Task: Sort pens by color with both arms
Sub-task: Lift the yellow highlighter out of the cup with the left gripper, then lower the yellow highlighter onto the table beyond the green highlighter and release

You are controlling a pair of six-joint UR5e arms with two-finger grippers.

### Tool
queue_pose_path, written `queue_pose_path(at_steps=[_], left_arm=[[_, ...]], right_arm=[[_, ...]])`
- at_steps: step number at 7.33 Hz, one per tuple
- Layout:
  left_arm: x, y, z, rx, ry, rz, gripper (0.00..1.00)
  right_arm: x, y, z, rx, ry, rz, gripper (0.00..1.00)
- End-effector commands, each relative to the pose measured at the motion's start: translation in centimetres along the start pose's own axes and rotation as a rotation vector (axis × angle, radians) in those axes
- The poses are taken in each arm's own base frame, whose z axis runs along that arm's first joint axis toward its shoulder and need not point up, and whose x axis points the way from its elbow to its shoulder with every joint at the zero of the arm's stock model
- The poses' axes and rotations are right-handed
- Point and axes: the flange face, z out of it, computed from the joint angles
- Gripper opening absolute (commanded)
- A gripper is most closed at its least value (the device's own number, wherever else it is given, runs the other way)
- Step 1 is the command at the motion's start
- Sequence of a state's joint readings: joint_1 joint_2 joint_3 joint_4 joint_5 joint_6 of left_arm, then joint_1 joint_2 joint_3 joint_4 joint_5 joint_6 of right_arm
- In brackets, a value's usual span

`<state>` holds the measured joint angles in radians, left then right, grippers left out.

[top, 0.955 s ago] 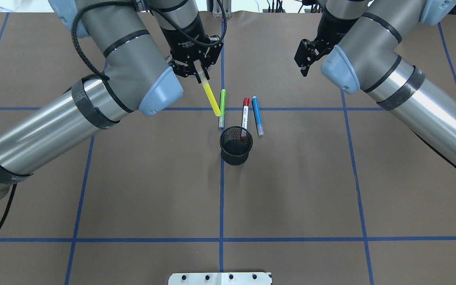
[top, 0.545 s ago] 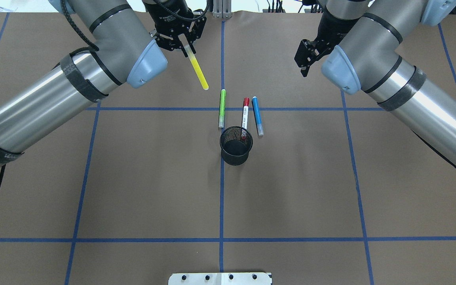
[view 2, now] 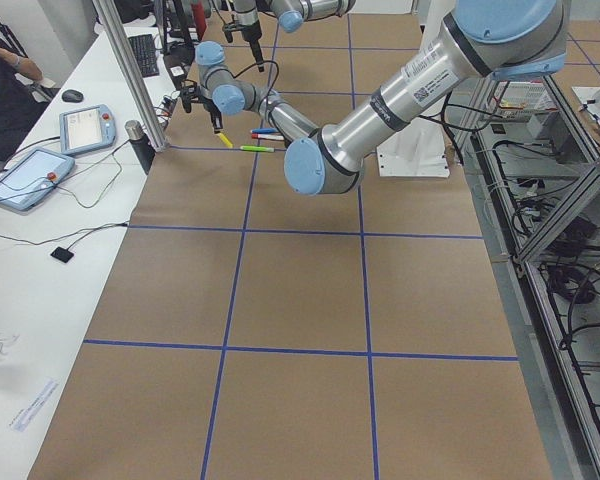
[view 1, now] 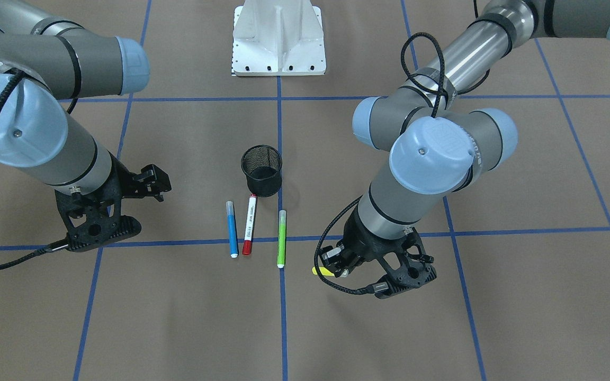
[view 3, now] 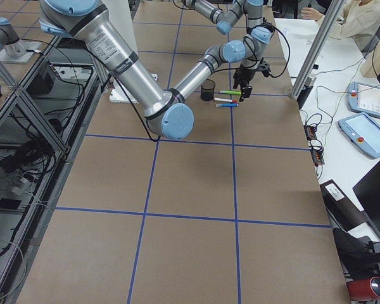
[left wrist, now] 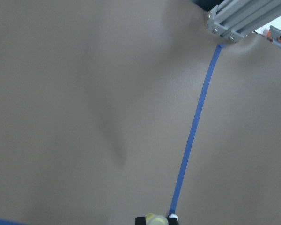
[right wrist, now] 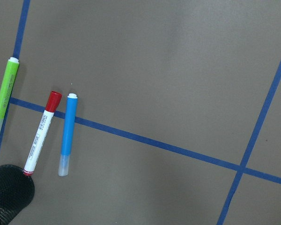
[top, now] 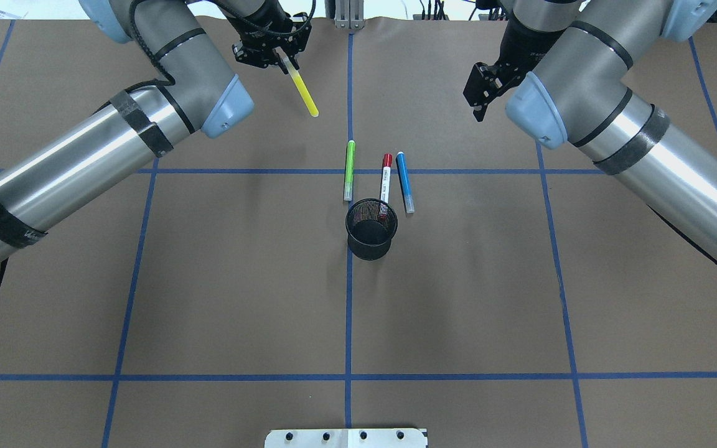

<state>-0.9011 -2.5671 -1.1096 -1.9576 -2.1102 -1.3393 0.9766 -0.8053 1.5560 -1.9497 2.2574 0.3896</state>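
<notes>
I count four pens [view 1: 249, 225].
Left hand [top: 281, 55] pinches the yellow pen [top: 304, 93]; green pen [top: 349, 169], red-capped pen [top: 386, 177], blue pen [top: 404, 182] lie flat; right hand [top: 478, 90] spread.

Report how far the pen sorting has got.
Done: nothing looks sorted yet. In hand: the left gripper holds the slim yellow marker pen off the table, away from the others. Left: the lime green pen, the white red-capped pen and the blue pen lie side by side by the black mesh cup; the right gripper is open and empty.
</notes>
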Motion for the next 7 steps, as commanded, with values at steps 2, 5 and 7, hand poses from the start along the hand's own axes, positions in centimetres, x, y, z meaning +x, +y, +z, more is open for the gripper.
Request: queue_pose_path(at_steps=[2, 5, 7], left_arm=[[-0.6, 2.5, 2.4, 0.057, 0.049, 0.060, 0.17], [-3.8, 5.4, 1.2, 0.082, 0.124, 0.090, 0.17], [-2.3, 6.5, 1.3, 0.152, 0.150, 0.103, 0.17]], right_arm=[[-0.1, 0.0, 0.1, 0.000, -0.001, -0.001, 0.99], [-0.1, 0.0, 0.3, -0.002, 0.002, -0.003, 0.99], [-0.1, 0.0, 0.4, -0.004, 0.002, -0.003, 0.99]])
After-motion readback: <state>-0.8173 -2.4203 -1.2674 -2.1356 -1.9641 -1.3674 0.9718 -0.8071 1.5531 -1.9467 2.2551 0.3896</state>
